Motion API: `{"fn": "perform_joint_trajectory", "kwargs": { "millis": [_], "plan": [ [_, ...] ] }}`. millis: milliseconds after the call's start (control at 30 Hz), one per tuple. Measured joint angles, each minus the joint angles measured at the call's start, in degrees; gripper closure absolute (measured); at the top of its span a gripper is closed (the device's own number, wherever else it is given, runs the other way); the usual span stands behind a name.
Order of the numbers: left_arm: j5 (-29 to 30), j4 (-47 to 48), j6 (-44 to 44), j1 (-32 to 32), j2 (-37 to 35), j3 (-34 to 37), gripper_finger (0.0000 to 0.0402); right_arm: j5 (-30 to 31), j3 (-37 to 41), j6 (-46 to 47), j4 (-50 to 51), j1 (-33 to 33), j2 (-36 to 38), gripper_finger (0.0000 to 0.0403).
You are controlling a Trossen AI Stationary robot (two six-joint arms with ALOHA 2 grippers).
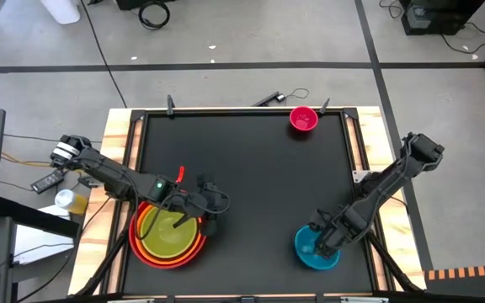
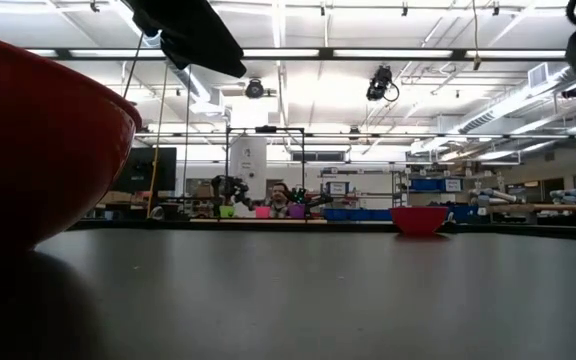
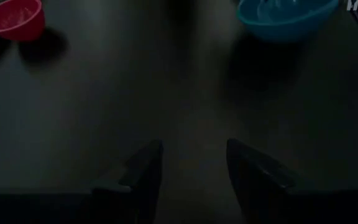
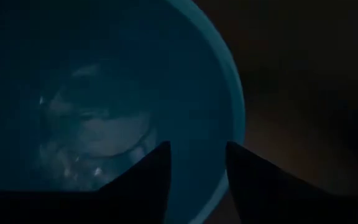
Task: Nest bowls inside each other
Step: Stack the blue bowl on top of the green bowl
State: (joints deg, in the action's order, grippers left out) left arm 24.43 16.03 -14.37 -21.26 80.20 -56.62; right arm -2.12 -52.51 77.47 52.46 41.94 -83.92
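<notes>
A red bowl [image 1: 141,246] near the table's front left holds an orange bowl [image 1: 194,244] and, inside that, a yellow-green bowl [image 1: 171,236]. My left gripper [image 1: 217,209] hovers open just right of that stack, with only bare table between its fingers [image 3: 194,174]. A blue bowl [image 1: 317,251] sits near the front right. My right gripper [image 1: 320,242] points down over it, open. In the right wrist view its fingers [image 4: 148,180] stand either side of the blue bowl's rim [image 4: 236,124], one over the inside, one outside. A small magenta bowl [image 1: 303,119] rests at the far edge.
The black tabletop [image 1: 251,177] lies bare between the bowls. A raised frame [image 1: 242,110] runs round its edge. In the low view the red bowl [image 2: 38,140] fills the left and the magenta bowl [image 2: 420,220] stands far off, right of centre.
</notes>
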Motion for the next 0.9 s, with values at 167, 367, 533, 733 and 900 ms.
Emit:
{"fn": "perform_joint_trajectory", "kwargs": {
  "millis": [167, 367, 533, 733, 900],
  "plan": [
    [0.0, 0.0, 0.0, 0.0, 0.0, 0.0, 0.0221, -1.1, 0.0, -0.7, 0.5, -1.4, -2.1, 0.0285],
    [0.0, 0.0, 0.0, 0.0, 0.0, 0.0, 0.0221, 1.1, 0.0, -4.0, 0.4, -2.7, -2.1, 0.0318],
    [0.0, 0.0, 0.0, 0.0, 0.0, 0.0, 0.0221, 3.2, 0.0, -5.3, 0.4, -3.3, -1.3, 0.0368],
    [0.0, 0.1, 0.0, 0.1, 0.0, 0.0, 0.0221, 4.2, 0.0, -2.3, 0.7, -3.4, 2.4, 0.0377],
    [0.0, 0.1, 0.0, 0.1, 0.0, 0.0, 0.0221, 4.2, 0.0, -2.3, 1.5, -3.0, 4.3, 0.0335]
  ]
}}
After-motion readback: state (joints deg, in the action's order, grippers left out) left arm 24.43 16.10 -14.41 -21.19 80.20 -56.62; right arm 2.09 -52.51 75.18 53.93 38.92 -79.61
